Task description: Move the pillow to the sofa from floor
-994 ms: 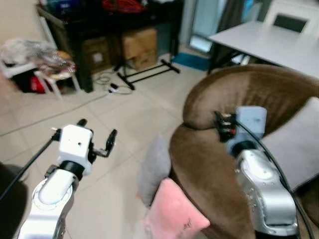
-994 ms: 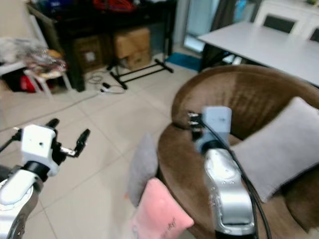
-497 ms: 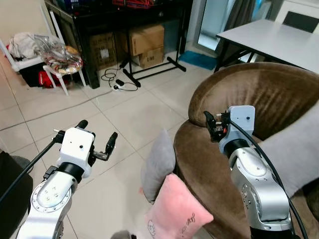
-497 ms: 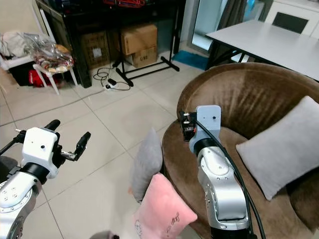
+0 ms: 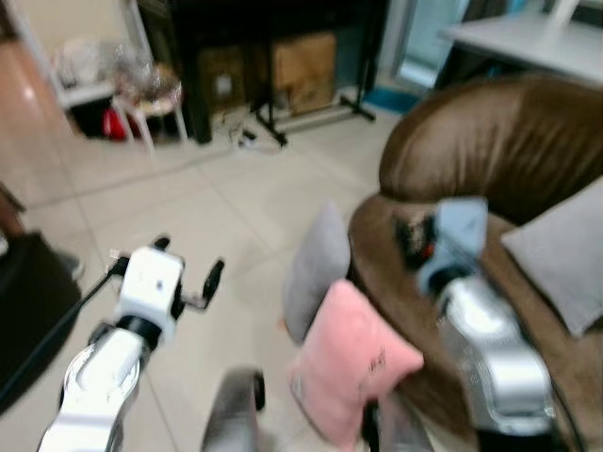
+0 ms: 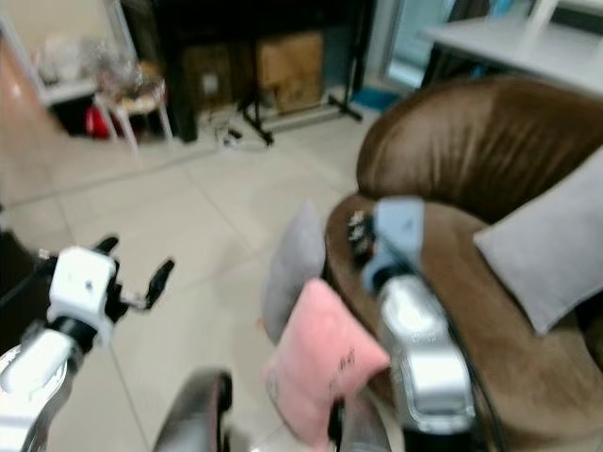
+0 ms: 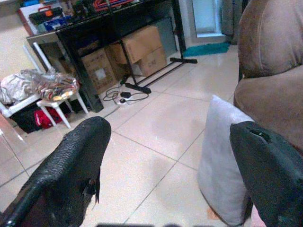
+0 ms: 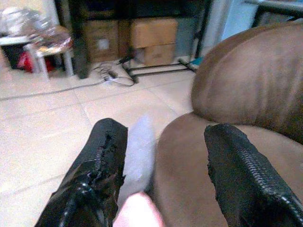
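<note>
A: What has changed? 
B: The head camera has dipped and blurred, so the robot is crouching down; the pink pillow (image 5: 350,363) and grey pillow (image 5: 318,271) lean on the floor (image 5: 188,207) against the brown sofa (image 5: 490,151), unmoved; nothing grasped yet.

A: The hands? 
B: Left hand (image 7: 170,165) wide open, empty, over the floor; right hand (image 8: 163,170) wide open, empty, above the sofa's edge.

A: Views differ? 
B: Head views show another grey cushion (image 6: 546,254) on the seat; the left wrist view shows the grey pillow sharply.
</note>
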Tool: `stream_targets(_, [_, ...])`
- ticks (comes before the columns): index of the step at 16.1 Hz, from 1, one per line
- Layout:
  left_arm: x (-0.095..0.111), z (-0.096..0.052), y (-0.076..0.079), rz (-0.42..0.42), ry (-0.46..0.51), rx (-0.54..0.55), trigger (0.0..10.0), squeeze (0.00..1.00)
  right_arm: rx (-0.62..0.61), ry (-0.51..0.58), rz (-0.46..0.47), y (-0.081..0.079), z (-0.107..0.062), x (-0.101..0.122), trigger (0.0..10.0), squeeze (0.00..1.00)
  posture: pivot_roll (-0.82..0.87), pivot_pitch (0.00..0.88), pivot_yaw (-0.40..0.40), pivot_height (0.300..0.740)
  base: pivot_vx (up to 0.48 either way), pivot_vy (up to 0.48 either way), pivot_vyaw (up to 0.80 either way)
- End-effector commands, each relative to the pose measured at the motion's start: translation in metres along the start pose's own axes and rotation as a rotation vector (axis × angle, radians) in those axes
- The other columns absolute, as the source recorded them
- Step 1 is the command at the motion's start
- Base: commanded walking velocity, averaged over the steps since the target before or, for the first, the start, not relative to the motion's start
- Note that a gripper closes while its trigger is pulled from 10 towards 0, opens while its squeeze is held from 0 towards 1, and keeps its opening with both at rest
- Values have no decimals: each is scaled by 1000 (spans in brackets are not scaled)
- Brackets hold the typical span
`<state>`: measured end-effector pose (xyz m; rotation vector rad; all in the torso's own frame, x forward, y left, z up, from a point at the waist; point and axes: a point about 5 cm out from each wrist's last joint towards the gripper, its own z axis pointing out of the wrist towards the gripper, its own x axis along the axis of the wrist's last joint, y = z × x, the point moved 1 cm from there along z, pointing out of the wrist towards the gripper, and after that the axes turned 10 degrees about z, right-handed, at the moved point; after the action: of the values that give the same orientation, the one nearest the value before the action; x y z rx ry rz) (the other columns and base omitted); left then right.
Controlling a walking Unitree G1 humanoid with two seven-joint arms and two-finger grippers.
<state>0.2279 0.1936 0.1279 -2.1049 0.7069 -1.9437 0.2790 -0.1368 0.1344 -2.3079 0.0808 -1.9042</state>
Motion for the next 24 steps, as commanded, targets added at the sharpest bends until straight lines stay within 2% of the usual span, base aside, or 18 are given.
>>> stream_targets(1, [5,1,-4,22,28,15,10000,0,3,17,-9,1,-1,4,10000,0,3,0,-29,565,0,0,0])
stream_targets(4, [1,-2,-8,10,34,39,10000,0,29,-16,-5,-1,-1,-2,10000,0,3,0,-32,565,0,0,0])
stream_targets(5, [0,-3,-8,10,33,41,10000,0,32,-17,0,-2,-2,-2,10000,271,3,0,-32,565,0,0,0])
stream_targets(6, [-2,-4,-9,11,32,51,10000,0,21,-11,-13,1,-2,-2,10000,1000,4,0,-34,565,0,0,0])
stream_targets(9, [-6,-6,-14,12,30,100,10000,0,37,48,-54,5,-3,2,10000,1000,-5,0,-38,565,0,0,0])
stream_targets(11, [-7,-7,-14,-20,45,114,10000,0,9,67,-96,10,-3,-1,10000,1000,-8,0,-42,565,0,0,0])
stream_targets(14, [-8,-8,-11,-27,49,95,10000,0,15,49,-107,11,-1,-6,10000,1000,-6,0,-48,565,194,0,0])
stream_targets(15, [-7,-7,-9,-18,55,76,10000,0,12,58,-137,11,-1,-6,10000,1000,-4,0,-50,565,356,0,800])
stream_targets(17, [-5,-5,-10,-17,59,74,10000,0,-7,64,-138,12,0,-6,10000,1000,-5,0,-50,565,356,0,800])
stream_targets(19, [-2,-3,-10,-17,69,68,10000,0,-69,94,-129,17,2,-2,10000,1000,-7,0,-48,565,364,0,0])
stream_targets(21, [-1,-2,-9,-15,72,60,10000,0,-67,52,-110,18,2,-6,10000,1000,-9,0,-47,565,362,0,0])
stream_targets(24, [-2,-2,-9,-12,68,55,10000,0,-79,51,-108,18,2,-6,10000,1000,-9,0,-47,565,358,0,0])
